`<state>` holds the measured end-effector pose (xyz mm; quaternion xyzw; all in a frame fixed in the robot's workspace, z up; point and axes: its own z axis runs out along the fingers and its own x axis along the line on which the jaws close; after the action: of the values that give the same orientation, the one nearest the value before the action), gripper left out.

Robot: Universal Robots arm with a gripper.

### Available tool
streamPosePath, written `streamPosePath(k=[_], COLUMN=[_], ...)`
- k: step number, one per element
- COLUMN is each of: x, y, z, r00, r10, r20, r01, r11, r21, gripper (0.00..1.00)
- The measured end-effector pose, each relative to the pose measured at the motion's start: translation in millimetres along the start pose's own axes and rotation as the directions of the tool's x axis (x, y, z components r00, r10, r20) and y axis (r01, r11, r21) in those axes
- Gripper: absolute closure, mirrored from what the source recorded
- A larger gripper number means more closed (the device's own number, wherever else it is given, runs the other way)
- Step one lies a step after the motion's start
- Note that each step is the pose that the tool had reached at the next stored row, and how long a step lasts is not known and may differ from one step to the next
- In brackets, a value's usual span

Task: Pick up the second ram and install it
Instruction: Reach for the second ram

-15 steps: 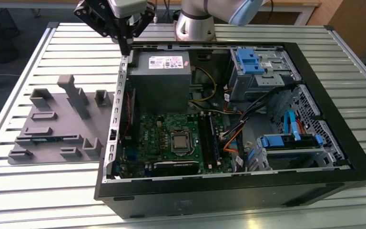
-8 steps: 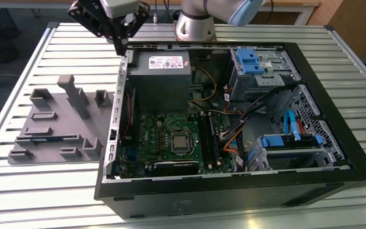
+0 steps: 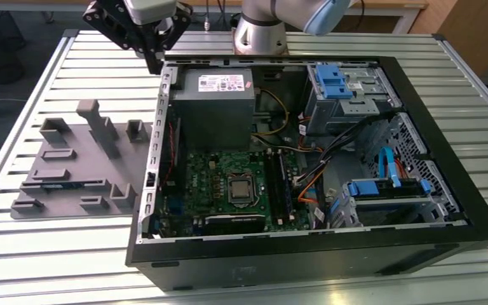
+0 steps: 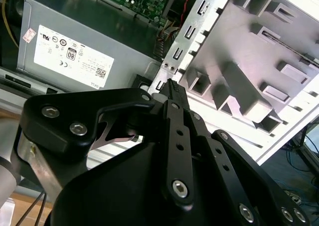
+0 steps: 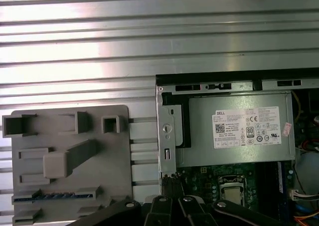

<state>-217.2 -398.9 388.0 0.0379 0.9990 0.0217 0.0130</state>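
The gripper (image 3: 154, 63) hung at the upper left of the exterior view, near a corner of the computer case (image 3: 312, 251). Its fingers were pressed together and held nothing. The second ram (image 3: 55, 185), a thin blue strip, lay slotted in the grey tray (image 3: 76, 166) at the exterior view's left.

We find one white printed label (image 5: 246, 127) on the grey power supply (image 5: 209, 146) inside the open computer case (image 5: 209, 79), carrying fine print, a barcode and round marks. A small pinkish sticker (image 5: 286, 130) sits just beside it, its wording too small to tell.
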Motion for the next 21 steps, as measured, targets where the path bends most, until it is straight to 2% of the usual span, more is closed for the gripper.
streamPosePath(k=[9, 21], x=[7.0, 10.1], y=[-0.5, -0.8], z=[0.2, 0.4], r00=[1.0000, 1.0000], r10=[0.000, 0.000], r20=[-0.0001, -0.0005], r01=[0.000, 0.000], r11=[1.0000, 1.0000], r21=[-0.0001, 0.0001], gripper=[0.89, 0.89])
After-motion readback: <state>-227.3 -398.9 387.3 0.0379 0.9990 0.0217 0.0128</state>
